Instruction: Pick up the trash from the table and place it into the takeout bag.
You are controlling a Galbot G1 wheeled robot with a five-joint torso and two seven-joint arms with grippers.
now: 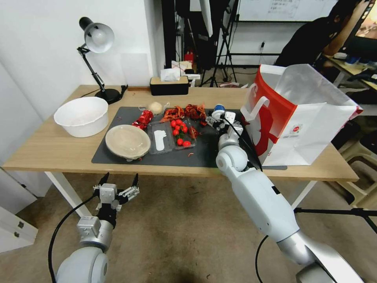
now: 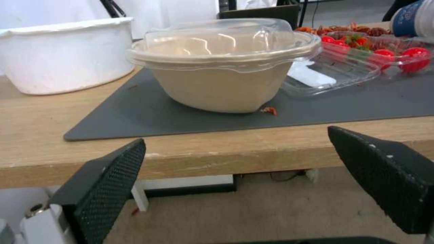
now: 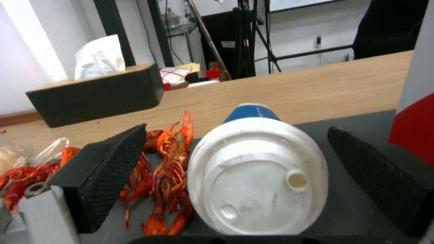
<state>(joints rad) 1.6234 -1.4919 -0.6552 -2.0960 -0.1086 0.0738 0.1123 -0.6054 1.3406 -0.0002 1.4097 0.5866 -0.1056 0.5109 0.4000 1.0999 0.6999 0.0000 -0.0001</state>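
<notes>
A: Nearest you, the left gripper (image 1: pixel 118 188) is hanging below the table (image 1: pixel 47 153) edge on the left, fingers spread wide, holding nothing. You are looking past it at the lidded beige bowl (image 2: pixel 223 64) sitting on the grey mat (image 2: pixel 149 117), white tub (image 2: pixel 63 52) just beside it.

B: Noted. Moving right?

A: Clear trays (image 1: pixel 172 135) with red tomatoes are lying mid-mat, crawfish shells (image 3: pixel 165 169) and a red wrapper (image 1: pixel 143 118) behind them. Then your right gripper (image 1: pixel 218 116) is reaching over the mat; its fingers (image 3: pixel 108 173) are standing wide on either side of a white-lidded cup (image 3: pixel 257 176) lying on its side, not yet touching it.

B: And the takeout bag (image 1: pixel 314 133)?

A: Standing open at the table's right end, just beside the right arm.

B: Step in hand?

A: Judging by this, you are lining up the grasp on the cup. Next move calls for closing gently on the soft wall, then lifting clear of the shells before swinging right over the bag mouth.
</notes>
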